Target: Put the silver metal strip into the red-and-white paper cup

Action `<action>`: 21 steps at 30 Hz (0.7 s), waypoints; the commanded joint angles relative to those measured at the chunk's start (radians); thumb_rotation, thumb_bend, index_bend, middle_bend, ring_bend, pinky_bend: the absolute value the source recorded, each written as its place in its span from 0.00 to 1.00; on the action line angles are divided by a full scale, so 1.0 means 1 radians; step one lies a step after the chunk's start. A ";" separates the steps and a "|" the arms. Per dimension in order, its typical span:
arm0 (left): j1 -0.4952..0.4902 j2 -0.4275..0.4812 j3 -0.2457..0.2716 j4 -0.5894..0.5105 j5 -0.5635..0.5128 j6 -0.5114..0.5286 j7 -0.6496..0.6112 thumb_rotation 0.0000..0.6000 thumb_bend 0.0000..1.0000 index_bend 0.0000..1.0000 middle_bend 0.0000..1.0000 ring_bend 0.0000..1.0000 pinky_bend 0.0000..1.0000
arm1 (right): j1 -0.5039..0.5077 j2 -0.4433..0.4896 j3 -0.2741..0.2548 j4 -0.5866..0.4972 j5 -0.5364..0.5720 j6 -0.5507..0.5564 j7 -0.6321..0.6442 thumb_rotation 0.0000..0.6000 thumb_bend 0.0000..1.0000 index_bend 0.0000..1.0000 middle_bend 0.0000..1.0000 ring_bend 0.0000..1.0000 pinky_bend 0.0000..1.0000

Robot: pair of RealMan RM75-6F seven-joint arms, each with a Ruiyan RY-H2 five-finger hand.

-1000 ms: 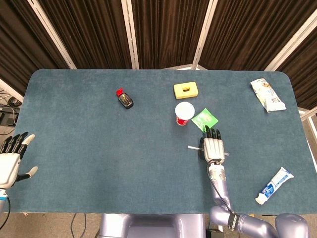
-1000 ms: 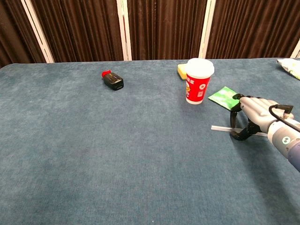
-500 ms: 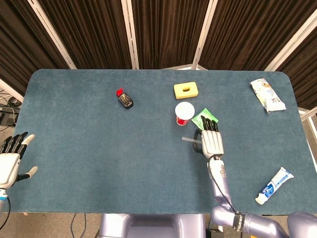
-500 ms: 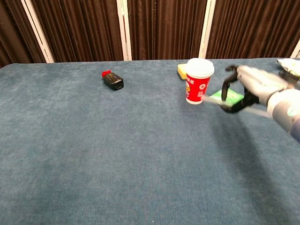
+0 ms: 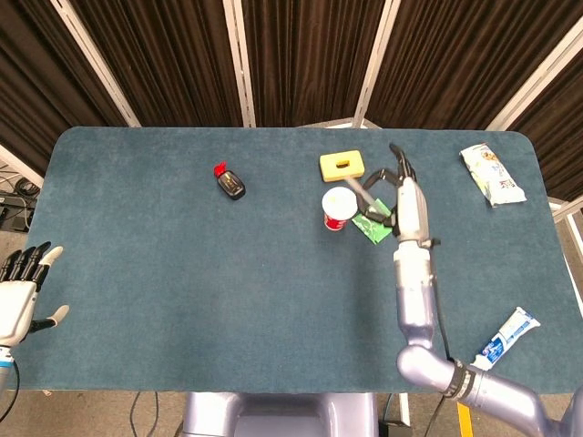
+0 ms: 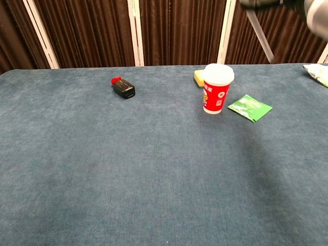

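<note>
The red-and-white paper cup (image 5: 339, 208) (image 6: 218, 88) stands upright right of the table's middle. My right hand (image 5: 406, 193) (image 6: 287, 3) is raised high above the table, just right of the cup, and it grips the silver metal strip (image 5: 353, 197) (image 6: 260, 36). In the chest view the strip hangs slanted down from the hand, its lower end above and to the right of the cup's rim. My left hand (image 5: 22, 289) hovers off the table's near left corner, fingers spread and holding nothing.
A green packet (image 5: 374, 225) (image 6: 249, 107) lies just right of the cup, and a yellow box (image 5: 342, 165) behind it. A black bottle with a red cap (image 5: 230, 182) lies left of centre. A snack bag (image 5: 492, 173) and a toothpaste tube (image 5: 506, 340) lie along the right side.
My right hand has lifted the strip off the table, risen well above the cup and swung away toward the far side. The strip now hangs slanted instead of lying flat.
</note>
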 commanded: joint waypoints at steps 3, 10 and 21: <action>-0.001 -0.001 -0.001 0.001 -0.004 -0.004 -0.001 1.00 0.24 0.10 0.00 0.00 0.00 | 0.072 -0.003 0.133 -0.030 0.145 -0.071 0.155 1.00 0.37 0.58 0.06 0.00 0.00; -0.002 -0.002 -0.004 0.003 -0.012 -0.007 0.000 1.00 0.24 0.10 0.00 0.00 0.00 | 0.140 -0.074 0.169 0.084 0.187 -0.106 0.314 1.00 0.36 0.59 0.08 0.00 0.00; -0.002 -0.013 -0.014 0.006 -0.039 -0.007 0.031 1.00 0.24 0.10 0.00 0.00 0.00 | 0.225 -0.183 0.221 0.296 0.173 -0.147 0.607 1.00 0.36 0.59 0.09 0.00 0.00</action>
